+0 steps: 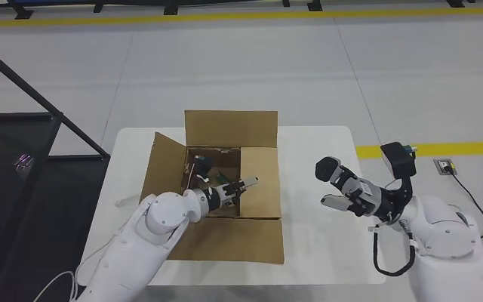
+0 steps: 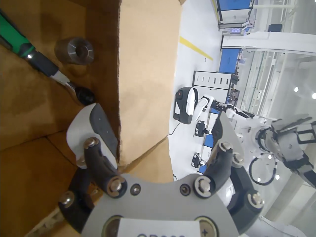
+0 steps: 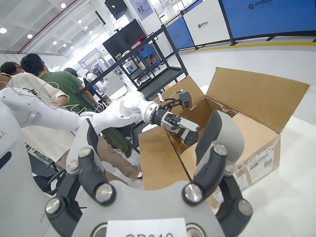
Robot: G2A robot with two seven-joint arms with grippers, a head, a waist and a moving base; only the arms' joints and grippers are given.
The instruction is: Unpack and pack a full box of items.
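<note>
Left end effector (image 1: 241,184), fingers spread, astride a flap inside box (image 1: 230,127); green-handled tool (image 2: 29,52) just ahead, long axis pointing twd it. Right end effector (image 1: 337,195), also spread, well apart.

At the box (image 1: 231,124) opening, left fingers (image 1: 250,182); right fingers (image 1: 329,170) well apart.

Cardboard box (image 1: 226,240) open, flaps spread; green-handled tool (image 2: 13,39), metal cylinder (image 2: 74,54) inside.

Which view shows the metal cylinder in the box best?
Left wrist view: the metal cylinder lies unobstructed on the box floor beside the green-handled driver. In the top view the contents are too small to pick it out; the right wrist view's box walls hide it.
</note>
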